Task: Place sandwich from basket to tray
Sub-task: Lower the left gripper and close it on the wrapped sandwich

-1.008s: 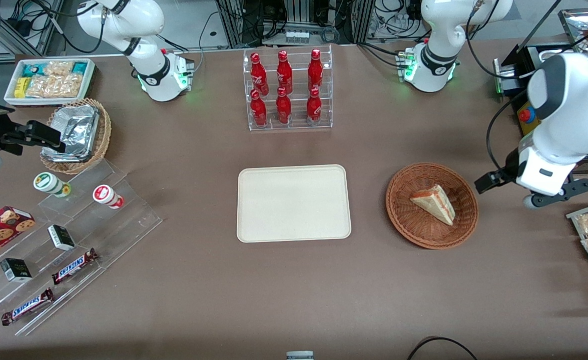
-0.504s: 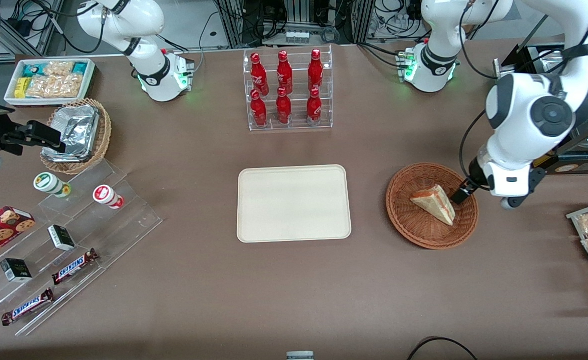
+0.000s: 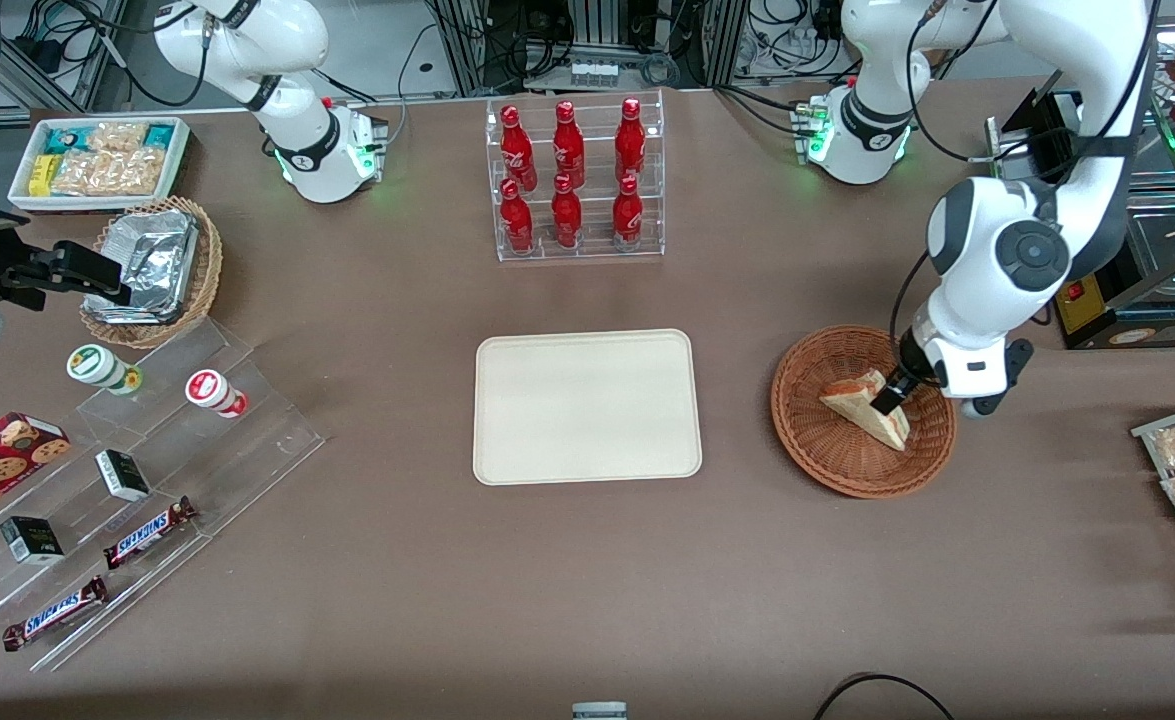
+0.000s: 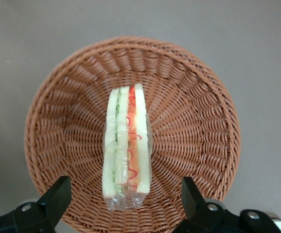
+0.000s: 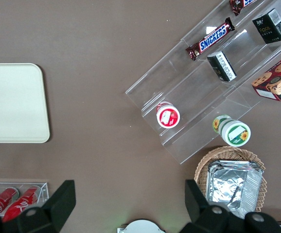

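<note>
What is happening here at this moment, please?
The left arm's gripper hangs just above the sandwich, which lies in the basket. Its fingers are open, one on each side of the sandwich, not gripping it yet. The tray, beside the basket toward the parked arm's end, holds nothing.

The tool (image 3: 892,395) hangs over the basket (image 3: 817,440) with its fingers (image 4: 58,196) spread wide, one on each side of the sandwich (image 4: 127,145), with free room on both sides. Between the basket and the tray (image 3: 587,405) the desk (image 3: 737,560) is bare. The rack of red bottles (image 3: 572,180) stands farther from the front camera than the tray.
</note>
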